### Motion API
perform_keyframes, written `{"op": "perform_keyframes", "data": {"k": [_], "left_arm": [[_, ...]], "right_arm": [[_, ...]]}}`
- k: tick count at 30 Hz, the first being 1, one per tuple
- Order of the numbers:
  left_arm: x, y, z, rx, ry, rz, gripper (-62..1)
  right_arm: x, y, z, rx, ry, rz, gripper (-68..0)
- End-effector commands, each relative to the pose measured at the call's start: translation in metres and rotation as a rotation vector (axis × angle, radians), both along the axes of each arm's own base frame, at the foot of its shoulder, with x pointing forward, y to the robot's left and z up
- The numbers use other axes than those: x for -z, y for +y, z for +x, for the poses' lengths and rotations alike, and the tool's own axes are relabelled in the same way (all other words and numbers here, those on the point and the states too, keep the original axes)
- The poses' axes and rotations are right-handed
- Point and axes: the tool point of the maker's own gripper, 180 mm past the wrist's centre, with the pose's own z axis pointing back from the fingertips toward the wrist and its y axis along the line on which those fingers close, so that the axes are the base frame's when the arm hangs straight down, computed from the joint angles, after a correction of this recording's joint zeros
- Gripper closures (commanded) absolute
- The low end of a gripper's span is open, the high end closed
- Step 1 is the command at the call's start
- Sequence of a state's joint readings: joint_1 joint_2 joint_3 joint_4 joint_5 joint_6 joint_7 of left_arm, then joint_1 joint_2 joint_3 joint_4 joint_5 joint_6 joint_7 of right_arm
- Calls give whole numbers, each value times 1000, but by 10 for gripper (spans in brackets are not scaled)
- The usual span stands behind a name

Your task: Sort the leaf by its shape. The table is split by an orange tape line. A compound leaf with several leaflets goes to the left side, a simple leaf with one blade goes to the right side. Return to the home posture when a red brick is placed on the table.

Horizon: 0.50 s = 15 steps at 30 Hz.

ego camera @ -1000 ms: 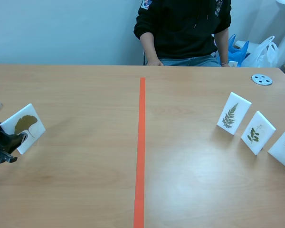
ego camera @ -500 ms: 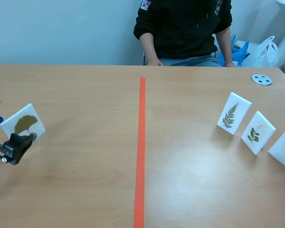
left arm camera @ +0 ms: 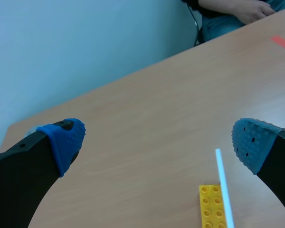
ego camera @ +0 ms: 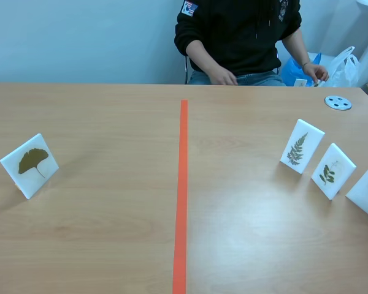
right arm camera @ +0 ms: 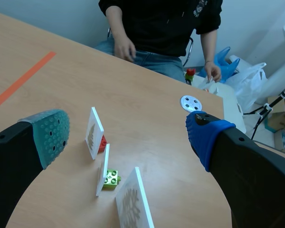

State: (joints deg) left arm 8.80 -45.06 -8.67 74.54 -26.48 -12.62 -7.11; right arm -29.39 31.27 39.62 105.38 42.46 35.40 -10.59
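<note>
Your risk: the ginkgo card [ego camera: 29, 165] stands on the left side of the desk [ego camera: 110, 233], propped on a yellow brick [left arm camera: 210, 206], though its single blade looks simple and belongs right. Grab carelessly and you tip it. Your left fingers [left arm camera: 66, 137]: spread wide, empty, card edge just ahead. Right fingers [right arm camera: 50, 135]: spread wide too, empty, three cards [right arm camera: 94, 132] ahead, right of the orange tape line [ego camera: 182, 184].

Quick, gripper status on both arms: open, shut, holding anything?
Left gripper: open, holding nothing.
Right gripper: open, holding nothing.
</note>
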Motion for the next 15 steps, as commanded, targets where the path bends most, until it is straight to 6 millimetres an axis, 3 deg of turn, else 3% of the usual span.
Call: {"op": "perform_keyframes", "data": {"k": [1,10,15], "left_arm": [[-7,-14,-7,20,-38,-39,-623],[-49,-89,-52,157,-153,-135,-623],[-60,-114,-67,195,-176,-180,-623]], "right_arm": [[-11,1,3,-9,-33,-11,-504],[-11,1,3,-10,-37,-9,-504],[-11,1,3,-11,-38,-9,-504]]}}
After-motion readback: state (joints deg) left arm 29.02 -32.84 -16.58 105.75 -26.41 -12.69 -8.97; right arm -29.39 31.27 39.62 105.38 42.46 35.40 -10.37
